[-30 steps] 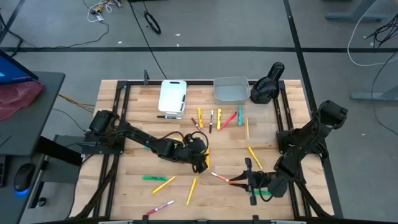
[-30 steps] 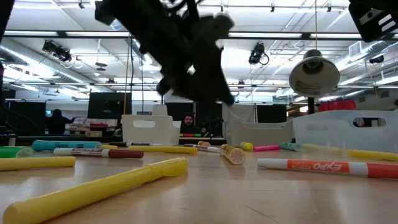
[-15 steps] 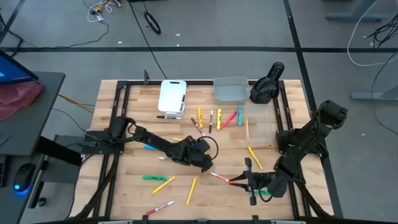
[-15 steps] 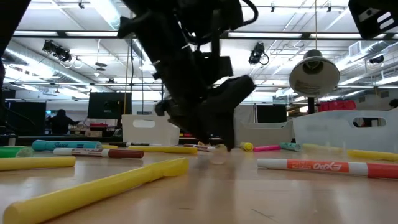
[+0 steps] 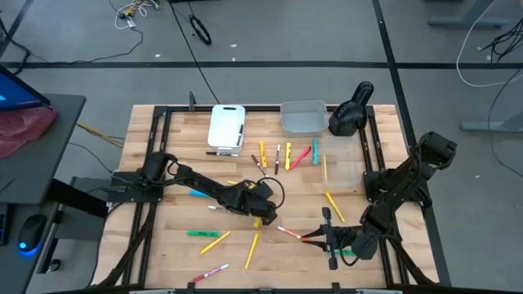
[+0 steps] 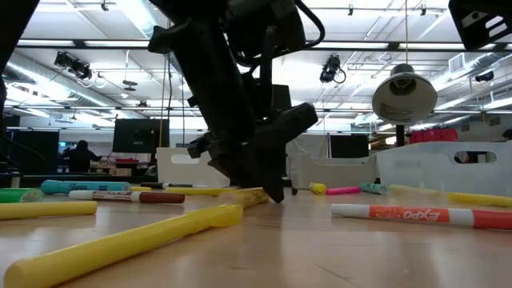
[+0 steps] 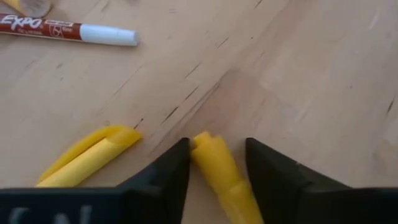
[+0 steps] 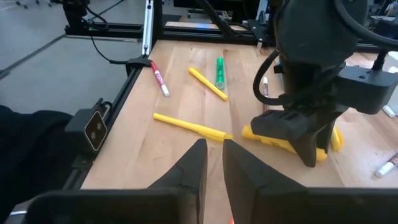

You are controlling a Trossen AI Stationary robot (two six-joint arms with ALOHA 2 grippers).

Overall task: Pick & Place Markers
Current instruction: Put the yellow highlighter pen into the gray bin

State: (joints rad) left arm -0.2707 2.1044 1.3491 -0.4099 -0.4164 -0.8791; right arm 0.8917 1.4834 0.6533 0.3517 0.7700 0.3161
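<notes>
Many markers lie on the wooden table (image 5: 176, 175). My left gripper (image 5: 261, 216) is down at the table's middle, open, its fingers on either side of a yellow marker (image 7: 214, 163) that lies flat on the wood. The right wrist view shows that marker (image 8: 280, 142) under the left gripper too. My right gripper (image 5: 317, 238) is near the front right, shut and empty above an orange-and-white marker (image 5: 294, 234). A second yellow marker (image 7: 87, 158) lies beside the left fingers. My left gripper comes down slanting from the table's left. One finger (image 7: 174, 168) lies against the side of the yellow marker's end (image 7: 202, 144); the other finger stands a little apart from it. The marker lies on the table. My right gripper is above the orange marker's orange end (image 5: 309, 238), coming nearly level from the table's right. The orange marker is mostly hidden behind the fingers in the right wrist view. The marker (image 6: 416, 214) lies about level at the table top, white end toward the table's left.
A white bin (image 5: 226, 127), a grey bin (image 5: 303, 117) and a black lamp (image 5: 350, 110) stand at the far edge. A row of markers (image 5: 286, 155) lies before the bins. Green (image 5: 196, 233), yellow (image 5: 252, 250) and pink (image 5: 211, 271) markers lie near the front.
My left gripper has come down to the table at its middle and tipped more steeply downward, ending with its fingers around the yellow marker. That marker has shifted and turned a little on the wood. My right arm has kept still.
</notes>
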